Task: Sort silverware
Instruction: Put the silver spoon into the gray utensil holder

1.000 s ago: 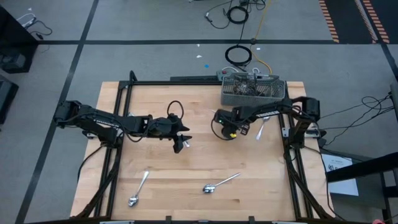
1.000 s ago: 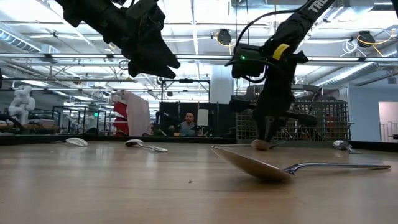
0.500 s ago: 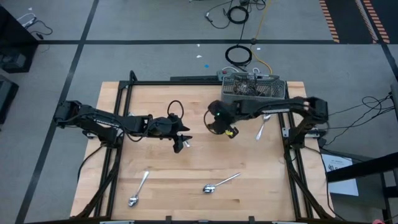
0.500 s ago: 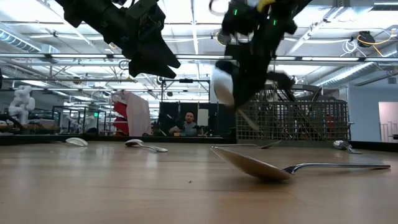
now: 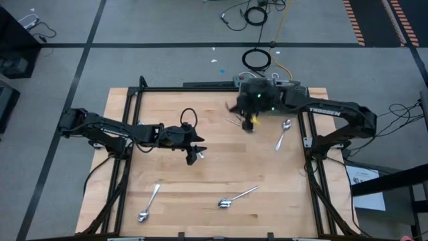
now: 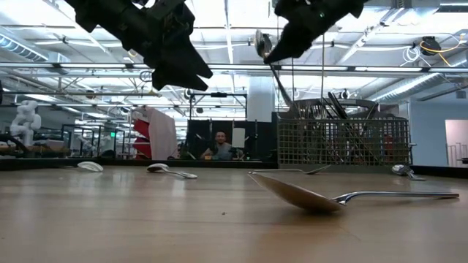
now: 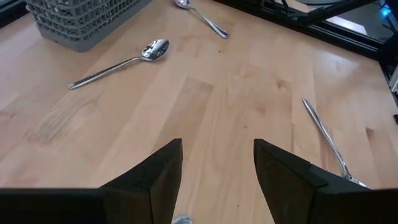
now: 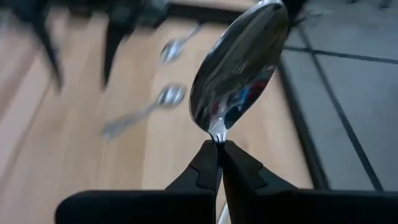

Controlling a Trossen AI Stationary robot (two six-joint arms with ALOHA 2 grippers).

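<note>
- I have my right gripper [image 8: 217,147] pinched on a spoon [image 8: 239,68] by its neck, bowl up, clear of the worktop [image 5: 214,174] for carrying, at 1 o'clock beside the basket [image 6: 342,142].
- My left gripper [image 7: 217,163] waits wide at centre.
- 3 loose spoons lie below; none blocks me.

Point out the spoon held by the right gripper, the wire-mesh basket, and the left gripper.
held spoon [image 8: 239,68], right wrist view, on its bowl.
wire-mesh basket [image 6: 340,144], low view, on its front mesh wall.
left gripper [image 7: 217,168], left wrist view, midway between its open fingers.
</note>
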